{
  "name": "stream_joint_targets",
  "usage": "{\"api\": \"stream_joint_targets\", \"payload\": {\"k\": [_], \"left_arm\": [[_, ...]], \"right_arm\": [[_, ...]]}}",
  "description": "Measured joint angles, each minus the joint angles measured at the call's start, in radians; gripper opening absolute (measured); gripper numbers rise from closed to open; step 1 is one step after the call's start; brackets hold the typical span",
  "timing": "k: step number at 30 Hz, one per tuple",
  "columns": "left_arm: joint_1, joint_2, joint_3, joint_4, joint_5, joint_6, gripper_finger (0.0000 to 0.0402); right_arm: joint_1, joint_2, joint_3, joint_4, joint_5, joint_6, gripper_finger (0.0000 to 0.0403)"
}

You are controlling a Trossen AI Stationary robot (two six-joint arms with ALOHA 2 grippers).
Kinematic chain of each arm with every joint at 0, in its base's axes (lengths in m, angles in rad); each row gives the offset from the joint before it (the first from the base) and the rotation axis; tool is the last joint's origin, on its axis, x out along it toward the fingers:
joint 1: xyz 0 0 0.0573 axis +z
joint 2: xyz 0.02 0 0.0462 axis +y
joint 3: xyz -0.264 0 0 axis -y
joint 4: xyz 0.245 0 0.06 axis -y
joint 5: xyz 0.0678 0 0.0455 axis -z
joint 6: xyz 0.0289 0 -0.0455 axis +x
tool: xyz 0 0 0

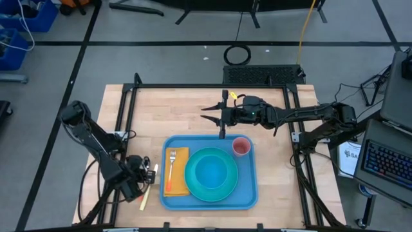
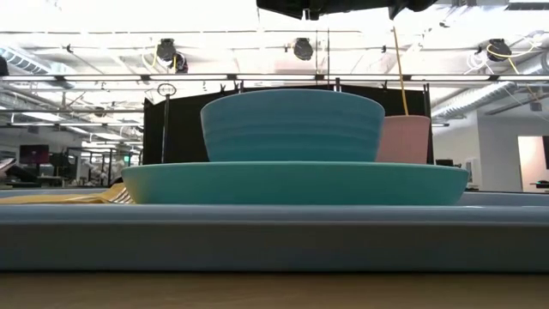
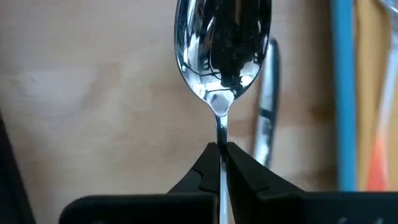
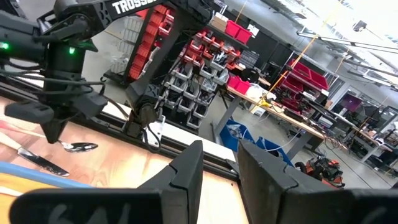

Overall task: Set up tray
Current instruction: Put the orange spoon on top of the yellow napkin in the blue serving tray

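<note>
The blue tray (image 1: 248, 193) lies mid-table and carries a turquoise plate (image 1: 193, 190) with a bowl (image 1: 211, 173) on it, a pink cup (image 1: 241, 147) and a yellow napkin (image 1: 179, 183) with a fork (image 1: 172, 162). In the low view the tray's near rim (image 2: 274, 232) fills the front, with plate (image 2: 296, 182), bowl (image 2: 292, 124) and cup (image 2: 403, 137) behind it. My left gripper (image 1: 149, 173) sits at the tray's left side, shut on a spoon (image 3: 222, 50). A knife (image 3: 267, 112) lies on the wood beside the tray rim (image 3: 342, 93). My right gripper (image 1: 209, 115) hovers open over the tray's far edge. My left gripper (image 3: 222, 149) pinches the spoon's thin handle (image 3: 222, 134) just behind the bowl, between its two fingertips. The fingers point down across the handle and the spoon's bowl sticks out to one side of them, low over the wood. Whether the spoon touches the table, I cannot tell.
Bare wood lies left of and beyond the tray. A black frame (image 1: 193, 87) runs round the table's far and side edges. The right wrist view, past the open fingers (image 4: 186, 168), shows the left arm (image 4: 62, 56) with spoon (image 4: 81, 147) and knife (image 4: 40, 162), and shelving beyond.
</note>
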Motion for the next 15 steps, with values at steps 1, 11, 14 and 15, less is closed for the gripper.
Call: {"api": "stream_joint_targets", "payload": {"k": [1, 11, 14, 15], "left_arm": [[0.001, -0.011, 0.0, 0.006, -0.002, 0.004, 0.0008], [0.061, -0.107, 0.001, 0.029, -0.201, 0.09, 0.0008], [0.096, -0.121, 0.002, 0.069, -0.268, 0.141, 0.0008], [0.11, -0.122, 0.002, 0.087, -0.287, 0.163, 0.0008]], "right_arm": [[0.0, 0.0, 0.0, 0.0, 0.0, 0.0, 0.0091], [0.0, 0.0, 0.0, 0.0, 0.0, -0.003, 0.0091], [0.0, 0.0, 0.0, 0.0, 0.0, -0.003, 0.0091], [0.0, 0.0, 0.0, 0.0, 0.0, -0.003, 0.0091]]}}
